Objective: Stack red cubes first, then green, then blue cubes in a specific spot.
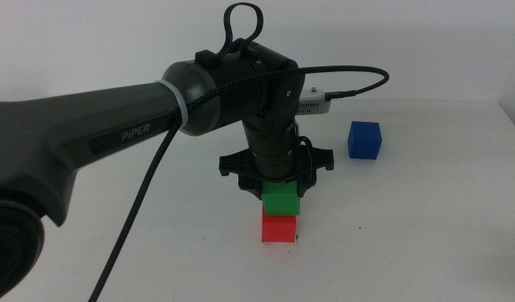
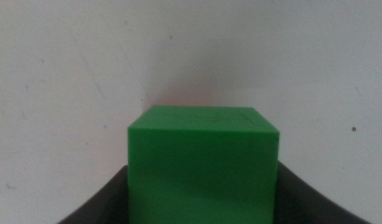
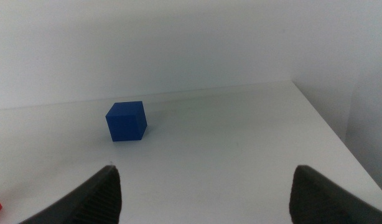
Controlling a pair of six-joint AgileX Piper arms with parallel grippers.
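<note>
My left gripper (image 1: 280,186) reaches down at the table's middle, shut on the green cube (image 1: 281,200). In the left wrist view the green cube (image 2: 203,165) fills the space between the two dark jaws. It sits squarely over the red cube (image 1: 279,228), their faces meeting or nearly so; I cannot tell whether they touch. The red cube rests on the white tabletop and hides the spot beneath it. The blue cube (image 1: 364,140) stands alone at the back right and also shows in the right wrist view (image 3: 125,121). My right gripper (image 3: 203,193) waits open and empty, short of the blue cube.
The left arm's dark body and its black cable (image 1: 132,226) cross the left half of the middle view. A small white device (image 1: 312,102) lies behind the gripper. The table's right edge (image 3: 340,137) runs beyond the blue cube.
</note>
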